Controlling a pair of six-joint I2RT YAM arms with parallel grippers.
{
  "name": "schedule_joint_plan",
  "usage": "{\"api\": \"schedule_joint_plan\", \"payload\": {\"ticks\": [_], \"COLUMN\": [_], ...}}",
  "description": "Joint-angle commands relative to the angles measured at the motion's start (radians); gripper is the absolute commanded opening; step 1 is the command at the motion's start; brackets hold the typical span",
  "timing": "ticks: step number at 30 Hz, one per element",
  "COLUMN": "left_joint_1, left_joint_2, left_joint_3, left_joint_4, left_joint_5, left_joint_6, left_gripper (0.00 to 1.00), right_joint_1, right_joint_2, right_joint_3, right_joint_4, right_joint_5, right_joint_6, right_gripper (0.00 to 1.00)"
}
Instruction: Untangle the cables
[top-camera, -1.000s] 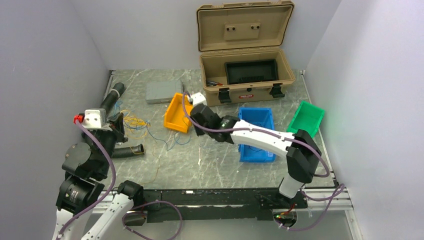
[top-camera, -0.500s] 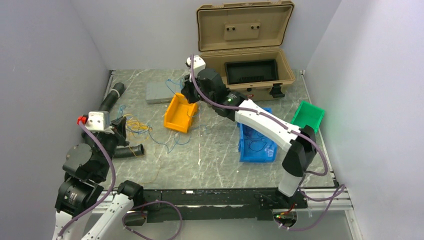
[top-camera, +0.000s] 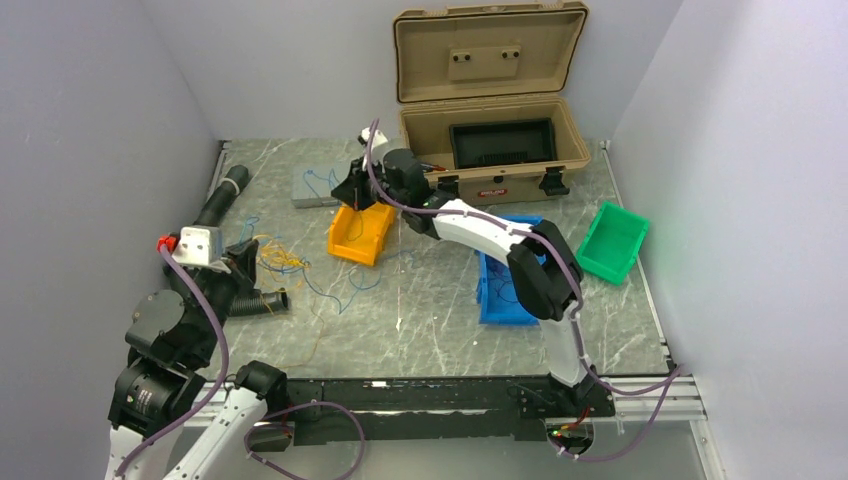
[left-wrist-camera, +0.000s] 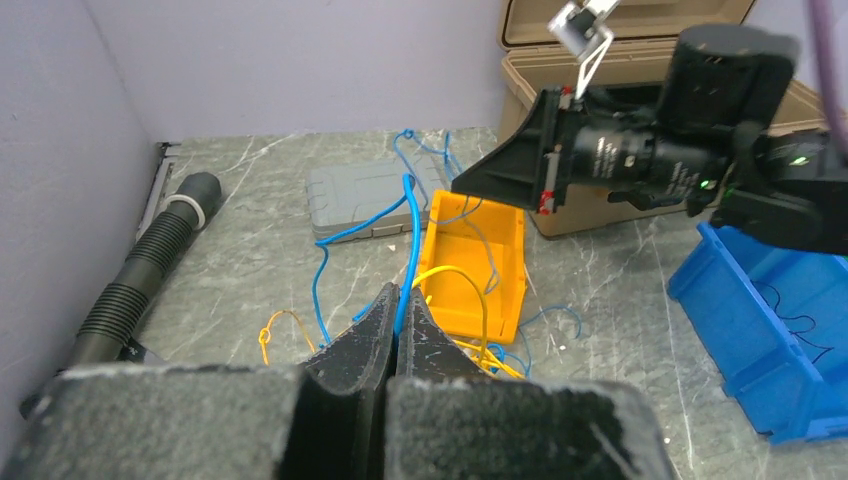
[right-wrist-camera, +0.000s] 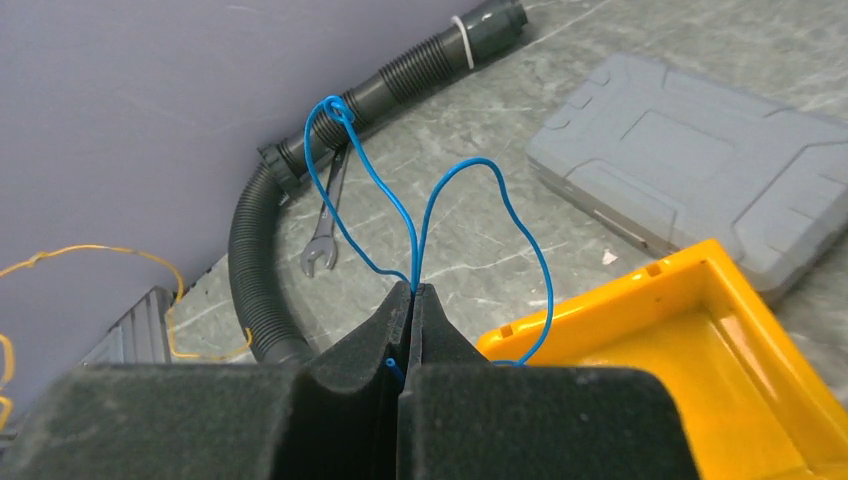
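Observation:
The cables (top-camera: 280, 256) are a loose bunch of thin yellow and blue wires on the table at the left, between the black hose and the orange bin (top-camera: 360, 233). My left gripper (left-wrist-camera: 402, 296) is shut on a blue cable (left-wrist-camera: 408, 225) that rises toward the right arm; yellow wires (left-wrist-camera: 478, 285) loop beside its fingers. Over the bin's far edge, my right gripper (right-wrist-camera: 412, 290) is shut on a blue cable (right-wrist-camera: 470, 163) that loops upward with a small knot. In the top view the left gripper (top-camera: 245, 262) and right gripper (top-camera: 350, 190) are apart.
A blue bin (top-camera: 510, 298) holds thin dark wires. A green bin (top-camera: 612, 243) sits at the right and an open tan case (top-camera: 490, 150) at the back. A grey case (top-camera: 318, 185), a black corrugated hose (top-camera: 222, 200) and a wrench (right-wrist-camera: 322, 245) lie at the back left.
My right arm has swung from beside the blue bin up and back-left over the orange bin, drawing a blue cable with it. The left gripper has shifted slightly nearer.

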Motion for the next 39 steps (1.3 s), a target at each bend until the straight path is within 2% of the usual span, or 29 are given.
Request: {"api": "schedule_joint_plan", "payload": {"ticks": [1, 5, 10, 15, 19, 20, 21, 23, 25, 29, 33, 37, 39], "left_joint_1": [0.003, 0.003, 0.003, 0.003, 0.003, 0.003, 0.003, 0.004, 0.004, 0.003, 0.003, 0.003, 0.003], "left_joint_2": [-0.014, -0.026, -0.032, -0.024, -0.016, -0.015, -0.016, -0.016, -0.013, -0.005, -0.003, 0.006, 0.014], "left_joint_3": [0.023, 0.020, 0.005, -0.010, -0.006, -0.007, -0.007, -0.009, -0.007, 0.003, 0.009, 0.020, 0.023], "left_joint_4": [-0.016, -0.029, -0.028, -0.009, -0.009, -0.011, -0.010, -0.013, -0.016, -0.013, 0.010, 0.034, 0.050], "left_joint_5": [0.025, 0.028, 0.028, 0.038, 0.042, 0.043, 0.045, 0.047, 0.055, 0.089, 0.149, 0.239, 0.293], "left_joint_6": [-0.014, -0.017, -0.018, -0.020, -0.020, -0.020, -0.019, -0.017, -0.013, -0.002, 0.028, 0.050, 0.052], "left_gripper": [0.00, 0.00, 0.00, 0.00, 0.00, 0.00, 0.00, 0.00, 0.00, 0.00, 0.00, 0.00, 0.00], "right_joint_1": [-0.004, -0.012, -0.030, -0.034, -0.032, -0.031, -0.031, -0.027, -0.026, -0.028, -0.028, -0.028, -0.020], "right_joint_2": [0.062, 0.086, 0.078, 0.048, 0.057, 0.061, 0.064, 0.063, 0.048, 0.006, -0.063, -0.176, -0.227], "right_joint_3": [-0.036, -0.148, -0.257, -0.298, -0.263, -0.253, -0.244, -0.233, -0.234, -0.214, -0.229, -0.346, -0.390], "right_joint_4": [0.241, 0.340, 0.376, 0.312, 0.209, 0.188, 0.164, 0.144, 0.141, 0.112, 0.125, 0.221, 0.236], "right_joint_5": [-0.061, -0.018, 0.047, 0.114, 0.184, 0.195, 0.199, 0.204, 0.203, 0.156, 0.033, -0.200, -0.346], "right_joint_6": [0.068, 0.075, 0.086, 0.050, 0.021, 0.012, 0.003, -0.009, -0.015, -0.027, -0.050, -0.084, -0.108], "right_gripper": [0.00, 0.00, 0.00, 0.00, 0.00, 0.03, 0.11, 0.37, 0.49, 0.53, 0.66, 0.78, 0.79]}}
